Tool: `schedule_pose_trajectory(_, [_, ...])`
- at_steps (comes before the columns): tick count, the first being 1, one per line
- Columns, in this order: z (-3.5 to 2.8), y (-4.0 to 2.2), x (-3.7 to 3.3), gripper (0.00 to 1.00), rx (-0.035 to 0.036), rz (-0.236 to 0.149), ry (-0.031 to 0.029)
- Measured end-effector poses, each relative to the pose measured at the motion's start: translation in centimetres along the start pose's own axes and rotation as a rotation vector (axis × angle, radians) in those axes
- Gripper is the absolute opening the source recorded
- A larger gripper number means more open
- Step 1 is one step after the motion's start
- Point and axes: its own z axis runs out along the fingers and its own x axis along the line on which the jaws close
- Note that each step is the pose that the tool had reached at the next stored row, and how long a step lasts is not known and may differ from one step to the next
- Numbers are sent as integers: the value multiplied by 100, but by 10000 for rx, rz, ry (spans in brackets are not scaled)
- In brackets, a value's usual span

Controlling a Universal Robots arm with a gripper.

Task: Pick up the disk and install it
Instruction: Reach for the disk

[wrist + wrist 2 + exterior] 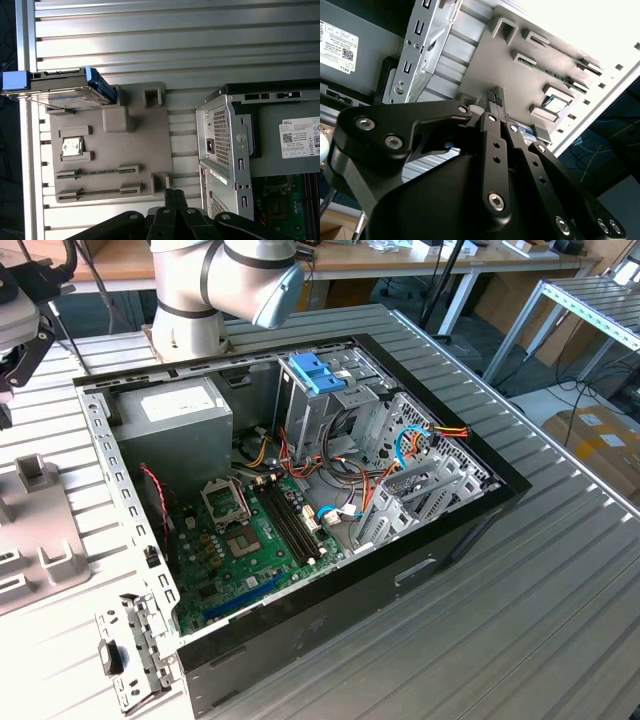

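Observation:
The disk (pixel 56 89), a dark drive in a bright blue carrier with a blue tab, stands on edge at one end of a grey fixture plate (pixel 135 145) in the first wrist view. My gripper (pixel 173 196) hovers over the opposite edge of that plate, well apart from the disk, fingers pressed together with nothing between them. The second wrist view shows the same shut fingertips (pixel 493 98) above the plate (pixel 485 60), and a bluish sliver of the disk (pixel 524 131) peeks out behind the finger links.
An open computer case (pixel 300 490) lies on the ribbed metal table (pixel 540 600) beside the plate (pixel 40 540); its grey power supply (pixel 175 420), motherboard and a paler blue bracket (pixel 316 372) show inside. The arm's base (pixel 195 300) stands behind the case. A chip (pixel 72 147) sits in a plate slot.

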Motion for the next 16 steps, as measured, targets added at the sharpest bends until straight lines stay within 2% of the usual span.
schedule_pose_trajectory(6, [0,-2,29,11,0,0,0])
schedule_pose_trajectory(9, [0,-6,72,11,0,0,0])
schedule_pose_trajectory(16, [-1,-10,124,11,0,0,0])
